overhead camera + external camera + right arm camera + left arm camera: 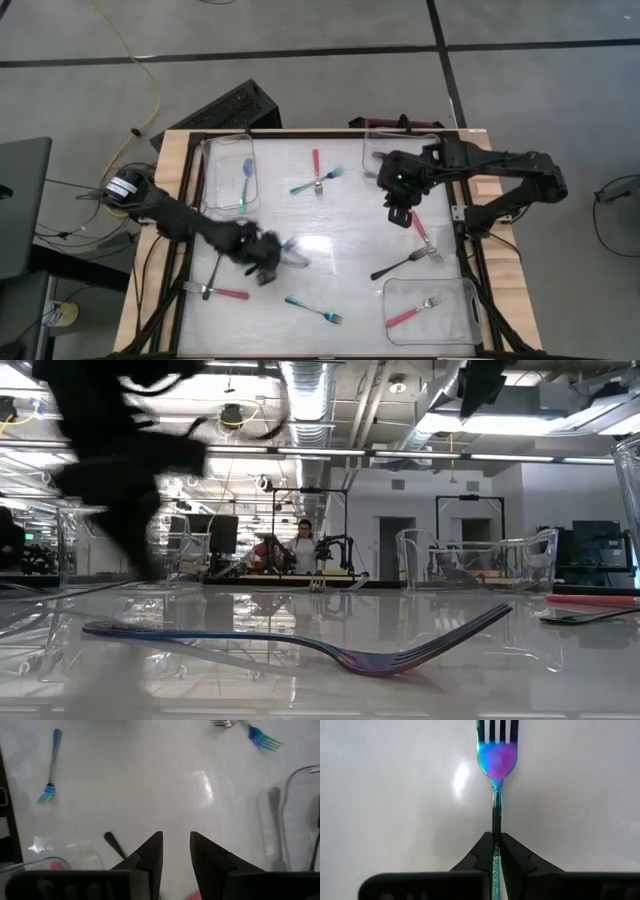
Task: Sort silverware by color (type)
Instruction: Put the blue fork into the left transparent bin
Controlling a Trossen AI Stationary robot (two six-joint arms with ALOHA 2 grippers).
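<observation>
No legible text or labels anywhere.

White glossy table (330, 265), wooden border. On it: clear tray (229, 172) far left holding blue fork (246, 180); clear tray (430, 312) near right holding red fork (411, 313). Loose on surface: red fork (316, 166), teal fork (316, 182), black fork (398, 265), blue fork (312, 309), red-handled fork (218, 292).

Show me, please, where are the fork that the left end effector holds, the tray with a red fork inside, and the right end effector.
iridescent fork (497, 757): left wrist view, on its neck below the tines.
tray with red fork (470, 298): high view, on its right rim.
right end effector (176, 851): right wrist view, midway between its open fingertips.
</observation>
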